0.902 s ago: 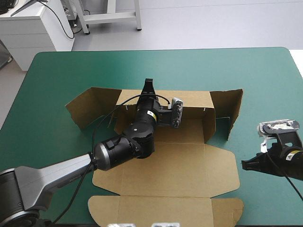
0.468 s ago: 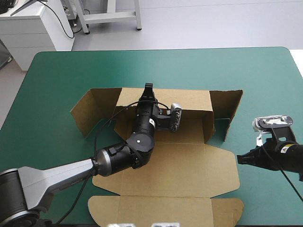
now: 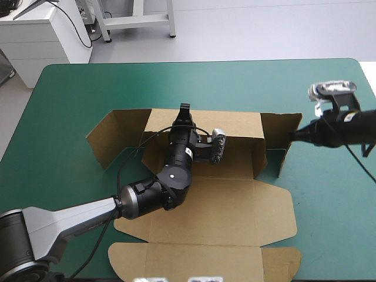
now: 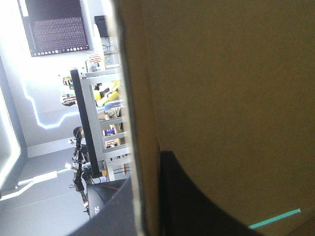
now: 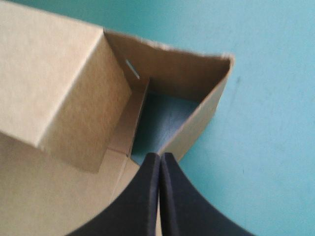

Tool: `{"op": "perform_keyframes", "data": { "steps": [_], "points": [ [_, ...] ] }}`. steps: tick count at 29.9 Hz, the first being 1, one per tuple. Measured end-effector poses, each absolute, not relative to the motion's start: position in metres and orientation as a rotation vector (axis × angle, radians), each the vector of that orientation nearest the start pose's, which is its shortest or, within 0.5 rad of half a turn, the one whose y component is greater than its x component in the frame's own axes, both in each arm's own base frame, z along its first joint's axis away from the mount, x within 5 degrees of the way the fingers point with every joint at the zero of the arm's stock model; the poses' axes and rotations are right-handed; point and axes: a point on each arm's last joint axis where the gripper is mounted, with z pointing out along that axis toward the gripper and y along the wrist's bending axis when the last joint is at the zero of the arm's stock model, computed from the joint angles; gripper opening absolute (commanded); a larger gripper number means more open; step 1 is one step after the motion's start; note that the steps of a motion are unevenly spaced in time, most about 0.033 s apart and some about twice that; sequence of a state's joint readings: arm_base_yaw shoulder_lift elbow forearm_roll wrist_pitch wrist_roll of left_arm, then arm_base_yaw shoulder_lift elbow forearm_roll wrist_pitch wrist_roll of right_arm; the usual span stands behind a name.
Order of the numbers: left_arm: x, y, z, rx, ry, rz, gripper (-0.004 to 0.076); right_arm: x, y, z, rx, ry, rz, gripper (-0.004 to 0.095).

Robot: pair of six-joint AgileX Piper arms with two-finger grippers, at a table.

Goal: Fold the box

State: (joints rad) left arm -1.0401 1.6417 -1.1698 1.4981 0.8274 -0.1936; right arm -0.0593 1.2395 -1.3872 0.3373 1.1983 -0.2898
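Your right gripper (image 3: 292,134), fingers together and empty, noses in from outside at the raised right end flap (image 3: 276,126) of the brown cardboard box (image 3: 235,205); your left gripper (image 3: 184,109) pinches its far wall.

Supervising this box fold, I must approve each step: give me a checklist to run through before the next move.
1. Left gripper clamped on the far wall of the box: ok, board sits between its fingers.
2. Far wall raised: ok.
3. Right gripper shut to a point at the right end flap: ok.
4. Right gripper touching that flap: cannot tell.
5. Left end flap turned inward: not ok, it splays outward.
6. Lid lying flat: ok.
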Motion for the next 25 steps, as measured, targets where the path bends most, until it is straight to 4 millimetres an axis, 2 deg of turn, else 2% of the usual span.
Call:
{"op": "perform_keyframes", "data": {
  "steps": [2,6,10,13,18,25],
  "points": [
    [0.237,-0.272,0.301,1.56,1.261,0.978,-0.0008,0.256,0.014,0.425,-0.261,2.448,0.314,-0.0015],
    [0.237,-0.272,0.301,1.56,1.261,0.979,-0.0008,0.294,0.014,0.439,-0.246,2.417,0.353,-0.0015],
    [0.237,-0.272,0.301,1.56,1.261,0.979,-0.0008,0.33,0.014,0.427,-0.216,2.448,0.392,-0.0015],
    [0.237,-0.272,0.301,1.56,1.261,0.98,-0.0008,0.351,0.013,0.407,-0.201,2.505,0.413,-0.0015],
    [0.237,-0.272,0.301,1.56,1.261,0.98,-0.0008,0.37,0.011,0.381,-0.185,2.574,0.433,-0.0015],
    [0.237,-0.272,0.301,1.56,1.261,0.98,-0.0008,0.368,0.011,0.365,-0.175,2.633,0.435,-0.0015]
  ]
}}
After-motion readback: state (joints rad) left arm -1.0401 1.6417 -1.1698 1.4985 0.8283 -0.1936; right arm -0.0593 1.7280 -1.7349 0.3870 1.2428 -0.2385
